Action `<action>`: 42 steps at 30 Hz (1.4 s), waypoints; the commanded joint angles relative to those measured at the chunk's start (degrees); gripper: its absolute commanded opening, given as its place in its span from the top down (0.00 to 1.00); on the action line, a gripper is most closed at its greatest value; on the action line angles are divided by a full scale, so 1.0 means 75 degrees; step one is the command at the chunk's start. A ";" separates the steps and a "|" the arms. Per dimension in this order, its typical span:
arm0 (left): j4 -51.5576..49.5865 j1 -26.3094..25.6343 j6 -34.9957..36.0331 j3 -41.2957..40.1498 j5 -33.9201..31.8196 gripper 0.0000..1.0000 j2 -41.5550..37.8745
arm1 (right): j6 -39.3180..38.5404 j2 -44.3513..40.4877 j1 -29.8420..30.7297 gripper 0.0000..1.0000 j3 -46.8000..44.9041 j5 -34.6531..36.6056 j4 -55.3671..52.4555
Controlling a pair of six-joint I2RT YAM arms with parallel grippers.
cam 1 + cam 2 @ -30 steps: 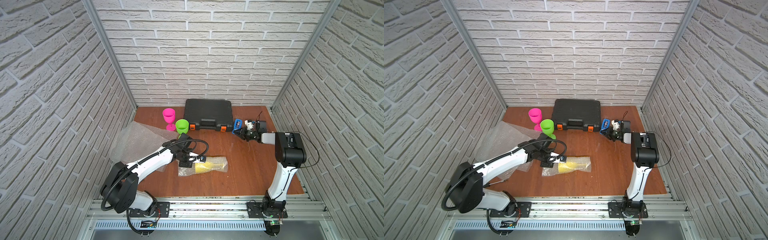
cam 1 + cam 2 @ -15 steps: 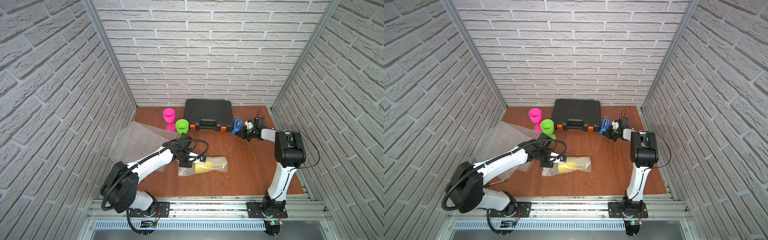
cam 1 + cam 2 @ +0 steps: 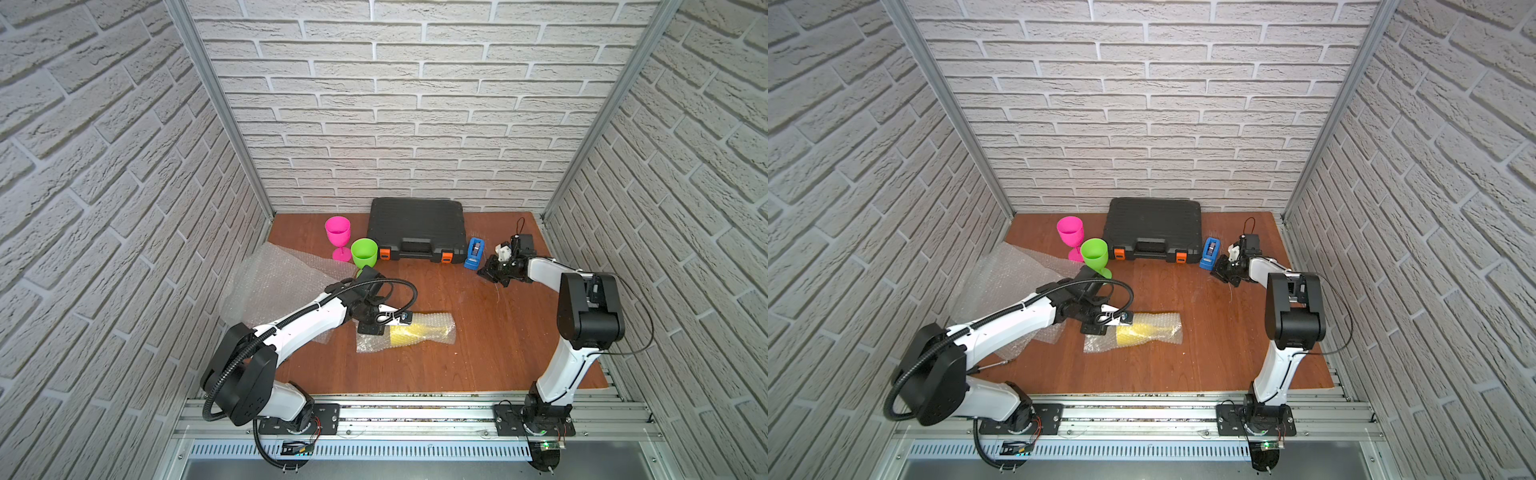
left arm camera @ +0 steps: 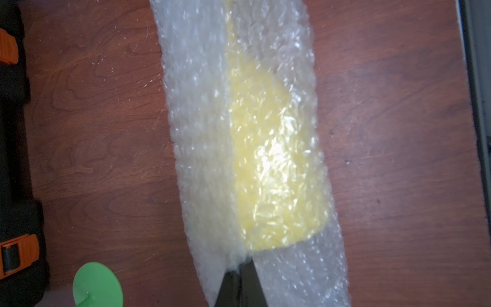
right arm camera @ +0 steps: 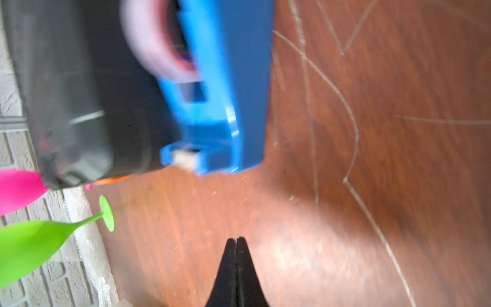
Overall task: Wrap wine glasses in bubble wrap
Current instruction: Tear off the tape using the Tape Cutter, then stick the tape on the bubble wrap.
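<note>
A yellow wine glass lies on its side mid-table, rolled in bubble wrap. My left gripper is shut at the roll's seam by the cup's rim, and the wrap's edge covers its tip. The pink wine glass and the green wine glass stand upright at the back left. Just right of the blue tape dispenser, my right gripper hangs low over the table, shut, with nothing seen between its fingers.
A black tool case with orange latches lies against the back wall, touching the dispenser. Spare bubble wrap sheets lie crumpled at the left, under my left arm. Brick walls close in the back and both sides of the table.
My right gripper's jaws have closed, and its wrist has shifted a little beside the tape dispenser. The left arm and the wrapped glass have not moved.
</note>
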 commanded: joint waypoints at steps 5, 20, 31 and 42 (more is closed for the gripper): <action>-0.0383 -0.0127 -0.0011 -0.0057 0.0020 0.98 -0.0084 | -0.1187 -0.1660 0.0586 0.97 -0.0065 0.0384 -0.0908; -0.0151 -0.0208 -0.0163 -0.0230 0.0101 0.99 -0.0329 | -0.1049 -0.6084 0.2246 0.97 -0.1255 0.0183 -0.3545; 0.0068 -0.0356 -0.0236 -0.0367 0.0158 0.99 -0.0448 | 0.1099 -0.8306 0.4670 0.97 -0.2898 0.0132 -0.2114; 0.0266 -0.0456 -0.0204 -0.0534 0.0357 0.99 -0.0589 | 0.0289 -0.7345 0.7306 0.97 -0.3920 0.2358 0.1037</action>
